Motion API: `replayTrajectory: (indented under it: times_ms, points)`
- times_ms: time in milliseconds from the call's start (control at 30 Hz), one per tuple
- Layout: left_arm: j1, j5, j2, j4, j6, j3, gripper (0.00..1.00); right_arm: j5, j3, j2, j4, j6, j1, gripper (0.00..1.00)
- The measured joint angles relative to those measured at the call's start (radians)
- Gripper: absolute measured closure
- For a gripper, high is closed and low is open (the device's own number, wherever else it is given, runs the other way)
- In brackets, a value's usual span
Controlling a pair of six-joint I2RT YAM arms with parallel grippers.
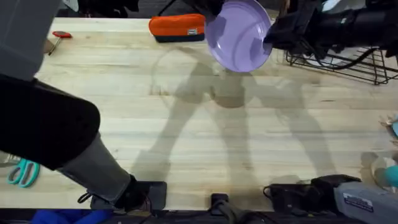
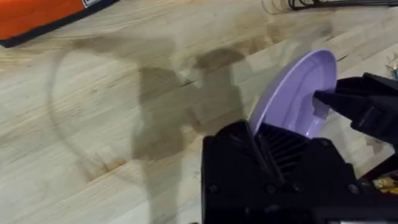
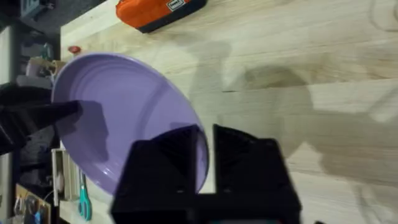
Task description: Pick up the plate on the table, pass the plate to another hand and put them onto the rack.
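One purple plate (image 1: pixel 239 34) was up off the table (image 1: pixel 186 137), tilted steeply, over the far middle of the tabletop; its shadow lay on the wood beneath. It was gripped from two sides at once.

Right gripper (image 1: pixel 270 38) reached in from the rack side and pinched the plate's right rim. In the right wrist view the rim ran into the narrow gap of that gripper (image 3: pixel 208 155), fingers closed on the plate (image 3: pixel 124 118).

Left gripper (image 2: pixel 255 146) was clamped on the opposite edge; in the left wrist view the plate (image 2: pixel 298 93) stood edge-on out of its narrow jaws. The other arm's black fingers (image 2: pixel 348 102) sat on the plate's far edge.

Rack (image 1: pixel 348 62): black wire, at the far right of the table, just beside the right arm, apart from the plate.

Orange case (image 1: pixel 177 28) with a dark base lay at the far edge, just left of the plate. Teal scissors (image 1: pixel 23 172) lay at the near left, well apart.
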Motion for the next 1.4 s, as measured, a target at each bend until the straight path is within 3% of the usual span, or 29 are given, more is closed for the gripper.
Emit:
replayTrajectory:
  times_ms: [67, 300, 633, 667, 700, 733, 1033, 1200, 1400]
  points:
    - [0.000, -0.001, 0.000, 0.000, 0.000, 0.000, 0.959, -0.004, 0.000, 0.000, 0.001, 0.000, 0.003, 0.957]
    - [0.003, -0.004, 0.000, -0.003, 0.001, 0.000, 0.935, -0.018, 0.000, 0.000, 0.001, 0.000, 0.004, 0.970]
    - [0.003, 0.004, 0.000, -0.003, 0.005, 0.000, 0.418, -0.009, 0.000, 0.000, -0.001, -0.004, 0.004, 0.973]
    - [0.003, 0.005, 0.000, -0.003, 0.006, 0.000, 0.324, -0.005, 0.000, 0.000, -0.002, -0.012, 0.004, 0.973]
    - [0.003, 0.005, 0.000, -0.003, 0.007, 0.000, 0.122, -0.001, 0.000, 0.000, -0.002, -0.040, 0.004, 0.973]
    - [0.003, 0.005, 0.000, -0.003, 0.006, 0.000, 0.091, 0.000, 0.000, 0.000, -0.002, -0.047, 0.004, 0.973]
    - [0.004, -0.004, 0.000, -0.003, 0.007, 0.000, 0.064, 0.009, 0.000, 0.000, 0.002, -0.114, 0.004, 0.973]
    - [0.011, -0.004, 0.000, -0.003, 0.007, 0.000, 0.063, 0.095, 0.000, 0.000, 0.017, -0.183, -0.005, 0.973]
    - [0.021, -0.004, 0.000, -0.003, 0.007, 0.000, 0.059, 0.177, 0.000, -0.001, 0.022, -0.304, -0.073, 0.973]
